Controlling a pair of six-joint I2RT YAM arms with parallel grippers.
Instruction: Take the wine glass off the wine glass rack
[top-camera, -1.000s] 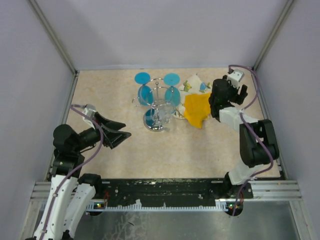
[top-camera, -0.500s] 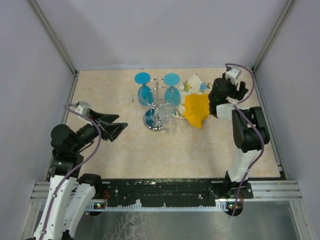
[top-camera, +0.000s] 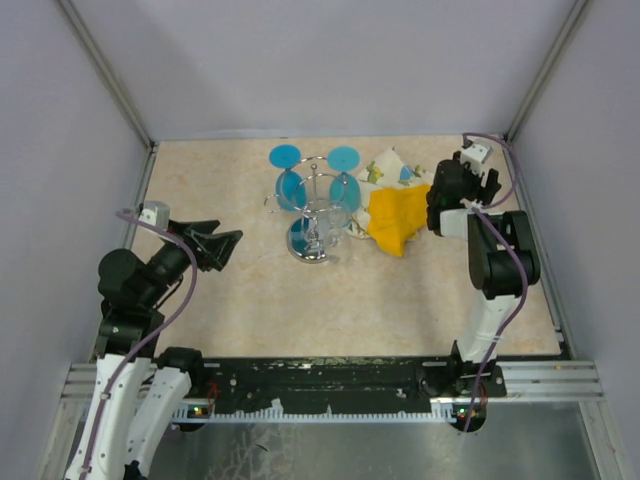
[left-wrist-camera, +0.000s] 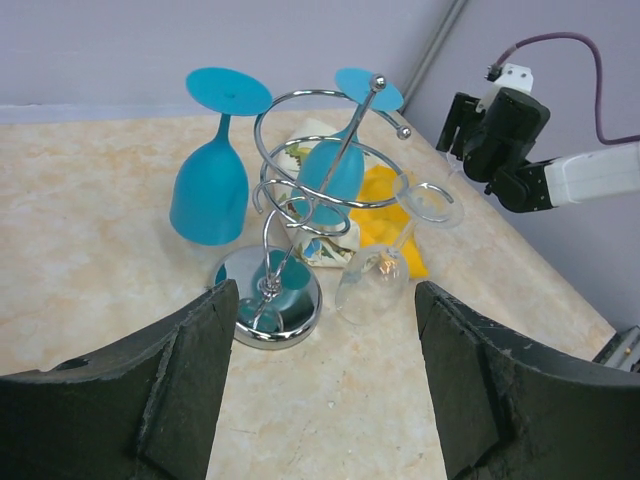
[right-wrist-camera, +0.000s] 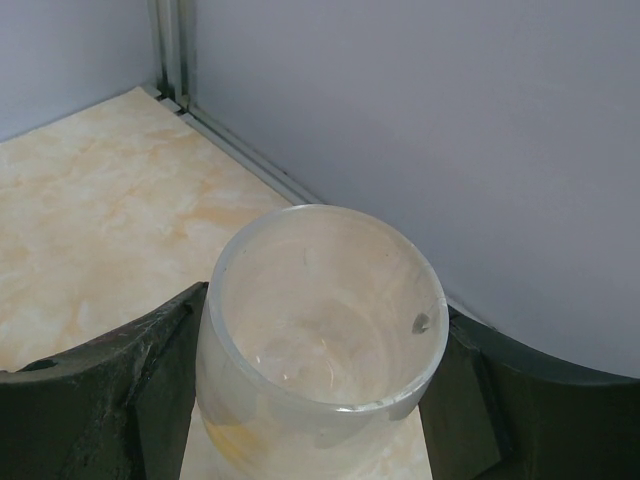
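Left of the rack (top-camera: 315, 215), the left gripper (top-camera: 224, 248) gapes empty, aimed at the clear glass (left-wrist-camera: 372, 285) hanging there; the right gripper (right-wrist-camera: 318, 420), parked aside, clasps a frosted cup (right-wrist-camera: 325, 310).

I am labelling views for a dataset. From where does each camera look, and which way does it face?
Top external: above and behind the bases, looking down on the table; both arms show.
Left wrist: on the left arm, facing the wine glass rack and right arm; the open left gripper frames the bottom.
Right wrist: looks down at table edge and wall; the right gripper holds a clear cup.
Shared: top and left wrist both show rack and yellow cloth.
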